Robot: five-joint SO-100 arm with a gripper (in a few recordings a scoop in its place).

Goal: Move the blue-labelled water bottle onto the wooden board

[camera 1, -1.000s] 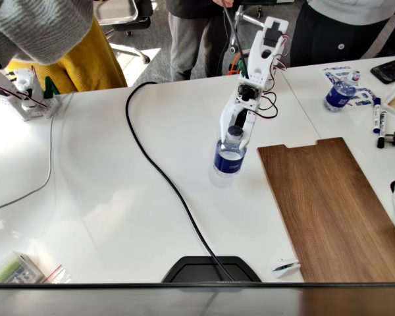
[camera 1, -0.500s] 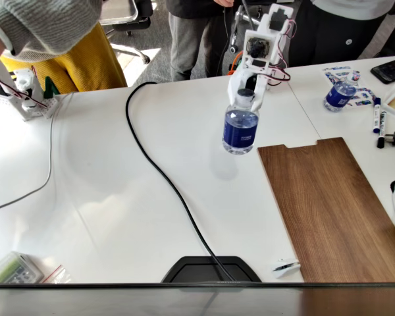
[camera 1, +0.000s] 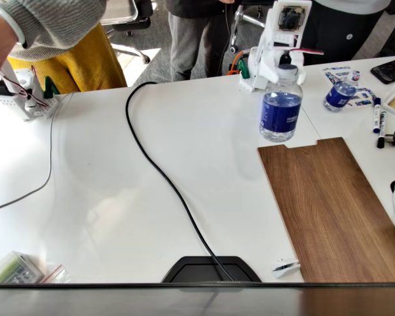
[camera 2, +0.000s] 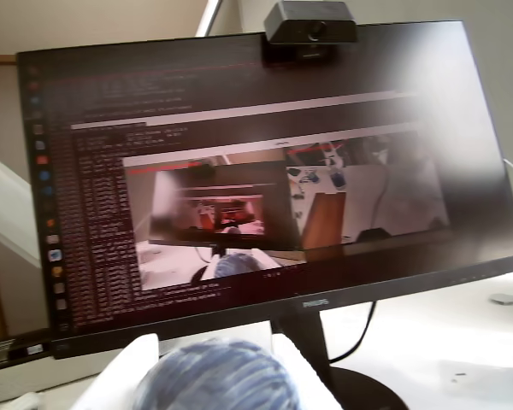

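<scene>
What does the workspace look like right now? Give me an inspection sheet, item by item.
Surface: white table, mostly bare in the middle.
Job's things: small clear blue-labelled water bottle held by its neck, lifted just past the notched end of the long dark-brown wooden board, which lies flat.
Clutter: second blue-labelled bottle, markers, a black phone, a plastic bag.
Gripper: white two-finger gripper shut on the bottle's neck.
Cables: black cable crossing the table to a monitor base; thin grey wire.
Surroundings: people standing behind the table; office chair.
</scene>
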